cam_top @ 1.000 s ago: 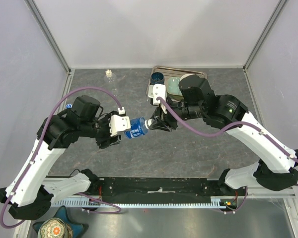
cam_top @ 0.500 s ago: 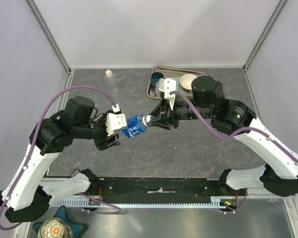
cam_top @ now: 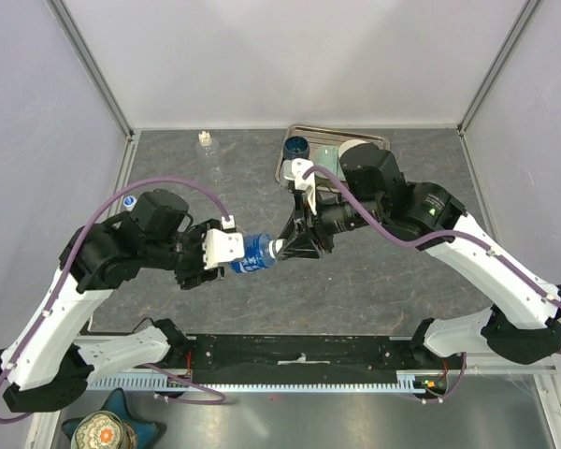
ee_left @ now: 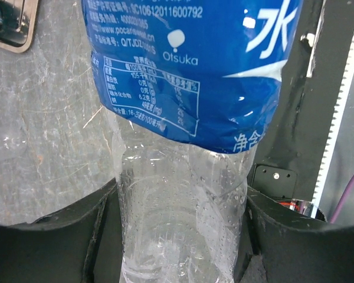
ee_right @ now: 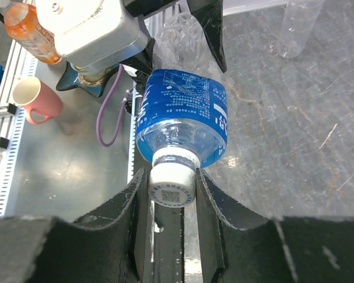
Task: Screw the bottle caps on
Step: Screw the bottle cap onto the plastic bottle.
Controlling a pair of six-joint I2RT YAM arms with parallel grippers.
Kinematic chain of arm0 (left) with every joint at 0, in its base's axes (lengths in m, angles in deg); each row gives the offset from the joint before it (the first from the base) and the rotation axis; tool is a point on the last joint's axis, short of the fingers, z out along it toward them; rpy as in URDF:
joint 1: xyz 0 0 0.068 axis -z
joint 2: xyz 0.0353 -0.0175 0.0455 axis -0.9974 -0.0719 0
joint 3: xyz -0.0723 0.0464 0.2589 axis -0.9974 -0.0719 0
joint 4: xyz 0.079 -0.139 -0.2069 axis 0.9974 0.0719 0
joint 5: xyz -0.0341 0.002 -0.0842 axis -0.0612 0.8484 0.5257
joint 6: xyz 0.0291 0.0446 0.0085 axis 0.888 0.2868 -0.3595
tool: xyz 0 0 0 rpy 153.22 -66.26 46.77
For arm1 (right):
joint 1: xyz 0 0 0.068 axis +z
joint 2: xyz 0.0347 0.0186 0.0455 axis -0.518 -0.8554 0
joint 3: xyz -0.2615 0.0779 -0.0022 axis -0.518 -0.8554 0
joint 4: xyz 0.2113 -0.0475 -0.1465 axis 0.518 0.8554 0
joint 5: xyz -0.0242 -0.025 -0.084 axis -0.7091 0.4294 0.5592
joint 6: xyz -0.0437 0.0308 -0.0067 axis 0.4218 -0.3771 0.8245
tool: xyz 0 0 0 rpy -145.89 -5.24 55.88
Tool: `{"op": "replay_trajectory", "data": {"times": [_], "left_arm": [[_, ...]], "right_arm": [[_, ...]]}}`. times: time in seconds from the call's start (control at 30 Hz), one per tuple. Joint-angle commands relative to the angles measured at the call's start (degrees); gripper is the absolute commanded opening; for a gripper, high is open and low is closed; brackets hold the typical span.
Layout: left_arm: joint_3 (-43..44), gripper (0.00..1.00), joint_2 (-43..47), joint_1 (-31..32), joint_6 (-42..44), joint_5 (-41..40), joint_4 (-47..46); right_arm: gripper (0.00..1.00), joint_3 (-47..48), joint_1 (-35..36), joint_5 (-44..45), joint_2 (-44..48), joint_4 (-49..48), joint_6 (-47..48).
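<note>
A clear bottle with a blue label is held tilted in the air, cap end higher, over the middle of the table. My left gripper is shut on its clear lower body, with a finger on each side. A white cap sits on the bottle's neck. My right gripper is shut on that cap, a pad touching each side; it also shows in the top view. A second clear bottle with a white cap stands at the back left and also shows in the right wrist view.
A metal tray at the back centre holds a dark blue cup and a white bowl. A small round blue-and-white thing lies at the table's left edge. A pink mug stands off the table's near edge.
The held bottle has sunk a little toward the near edge with both grippers still on it. The right arm's wrist has turned and its forearm has swung back left.
</note>
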Motion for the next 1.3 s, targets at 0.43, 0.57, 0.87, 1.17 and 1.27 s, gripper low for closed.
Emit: {"op": "replay_trajectory", "data": {"times": [0.43, 0.57, 0.87, 1.17, 1.27], "left_arm": [[-1.59, 0.02, 2.5, 0.97, -3.47, -12.18, -38.14], [-3.7, 0.02, 3.82, 1.06, -3.38, -12.89, -40.35], [-7.13, 0.02, 5.66, 1.32, -2.94, -14.65, -43.07], [-11.44, 0.02, 7.07, 1.41, -9.96, -12.28, -47.1], [-13.11, 0.02, 6.81, 1.41, -12.6, -10.87, -50.26]], "right_arm": [[0.17, -8.98, 2.85, -6.13, -1.03, -19.75, -26.65], [0.14, -8.72, 2.5, -5.24, -2.09, -19.75, -31.14], [0.11, -9.85, 1.09, -4.1, -4.11, -16.85, -39.83], [0.14, -4.7, 0.56, 1.62, -6.65, -13.79, -43.62], [0.14, -1.26, 0.56, 2.41, -9.02, -10.1, -43.62]]}}
